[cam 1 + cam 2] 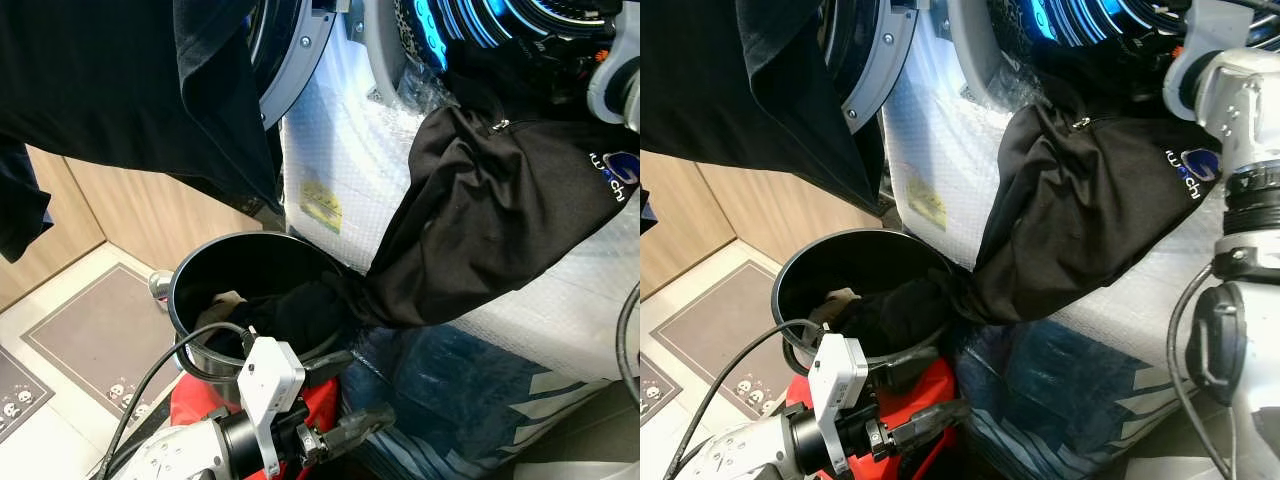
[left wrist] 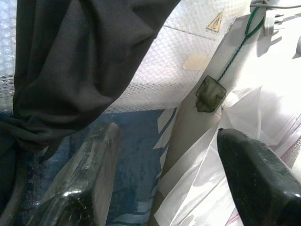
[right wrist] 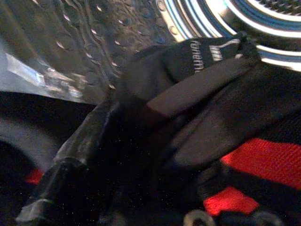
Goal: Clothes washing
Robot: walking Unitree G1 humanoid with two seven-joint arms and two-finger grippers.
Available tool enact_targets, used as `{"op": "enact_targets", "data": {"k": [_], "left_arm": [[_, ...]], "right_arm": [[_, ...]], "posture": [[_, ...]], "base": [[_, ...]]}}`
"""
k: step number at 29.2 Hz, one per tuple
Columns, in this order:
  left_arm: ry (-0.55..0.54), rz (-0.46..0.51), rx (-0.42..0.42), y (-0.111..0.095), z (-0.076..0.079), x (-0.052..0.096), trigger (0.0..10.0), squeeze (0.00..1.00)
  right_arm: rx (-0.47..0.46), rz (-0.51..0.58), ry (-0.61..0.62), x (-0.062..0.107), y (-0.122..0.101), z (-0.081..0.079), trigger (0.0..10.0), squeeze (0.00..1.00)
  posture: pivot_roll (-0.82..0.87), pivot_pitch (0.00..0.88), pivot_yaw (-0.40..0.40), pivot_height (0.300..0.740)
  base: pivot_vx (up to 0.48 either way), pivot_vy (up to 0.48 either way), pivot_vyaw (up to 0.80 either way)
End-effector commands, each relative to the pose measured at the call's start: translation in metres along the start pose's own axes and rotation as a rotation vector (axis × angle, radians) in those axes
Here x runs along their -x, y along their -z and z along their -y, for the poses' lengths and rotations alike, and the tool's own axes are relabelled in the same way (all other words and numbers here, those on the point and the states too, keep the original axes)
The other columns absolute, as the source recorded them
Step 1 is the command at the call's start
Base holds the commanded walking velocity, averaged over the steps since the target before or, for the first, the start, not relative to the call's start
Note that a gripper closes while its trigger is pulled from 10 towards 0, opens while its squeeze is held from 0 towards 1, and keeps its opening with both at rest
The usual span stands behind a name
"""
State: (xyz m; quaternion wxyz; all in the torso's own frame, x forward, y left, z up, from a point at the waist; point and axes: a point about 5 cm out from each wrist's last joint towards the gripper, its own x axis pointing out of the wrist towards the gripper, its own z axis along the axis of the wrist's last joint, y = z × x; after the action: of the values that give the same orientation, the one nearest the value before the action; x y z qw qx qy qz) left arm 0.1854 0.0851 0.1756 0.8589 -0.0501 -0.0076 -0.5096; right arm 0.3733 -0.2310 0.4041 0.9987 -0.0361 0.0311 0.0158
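A black jacket (image 1: 490,210) with a white logo stretches from the round black basket (image 1: 185,270) up into the blue-lit washer drum (image 1: 480,20). My right gripper (image 3: 141,122) is at the drum mouth, shut on the jacket, whose red lining shows. The right arm (image 1: 1240,110) reaches in from the upper right. More dark clothes (image 1: 290,310) lie in the basket. My left gripper (image 1: 362,390) hovers low in front of the basket, open and empty, its fingers (image 2: 84,179) spread toward the wrapped base of the machine.
The open washer door (image 1: 295,50) stands at top centre, and a dark garment (image 1: 120,80) hangs over the upper left. Bubble wrap (image 1: 340,170) covers the machine front, with blue plastic (image 1: 450,390) below. A red item (image 1: 195,400) sits under the basket. A floor mat (image 1: 90,335) lies left.
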Motion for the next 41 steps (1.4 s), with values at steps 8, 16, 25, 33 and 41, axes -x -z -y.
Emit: {"op": "enact_targets", "data": {"k": [8,16,25,33,41], "left_arm": [[0.017,-0.008,0.004,0.002,-0.001,-0.003,10.0,0.00],[0.032,-0.006,0.000,0.002,-0.001,-0.005,10.0,0.00],[0.041,-0.005,-0.001,0.001,-0.004,-0.006,10.0,0.00],[0.041,-0.010,-0.012,0.000,-0.007,-0.005,10.0,0.00],[0.025,-0.021,-0.022,0.001,-0.009,-0.003,10.0,0.00]], "right_arm": [[-0.085,0.027,0.023,0.029,0.018,-0.013,10.0,0.00],[-0.189,0.157,-0.017,0.052,0.022,-0.020,10.0,0.00],[-0.159,0.417,-0.490,0.093,0.043,-0.050,10.0,0.00],[-0.120,0.274,-0.888,0.116,0.101,-0.070,10.0,0.00],[-0.048,0.044,-0.936,0.115,0.149,-0.076,10.0,0.00]], "posture": [[-0.03,0.125,-0.083,0.740],[-0.04,0.116,-0.078,0.740],[-0.05,0.121,-0.065,0.740],[-0.04,0.119,-0.051,0.740],[-0.03,0.116,-0.046,0.740]], "base": [[0.000,0.000,0.00],[0.000,0.000,0.00],[0.000,0.000,0.00],[0.000,0.000,0.00],[0.000,0.000,0.00]]}}
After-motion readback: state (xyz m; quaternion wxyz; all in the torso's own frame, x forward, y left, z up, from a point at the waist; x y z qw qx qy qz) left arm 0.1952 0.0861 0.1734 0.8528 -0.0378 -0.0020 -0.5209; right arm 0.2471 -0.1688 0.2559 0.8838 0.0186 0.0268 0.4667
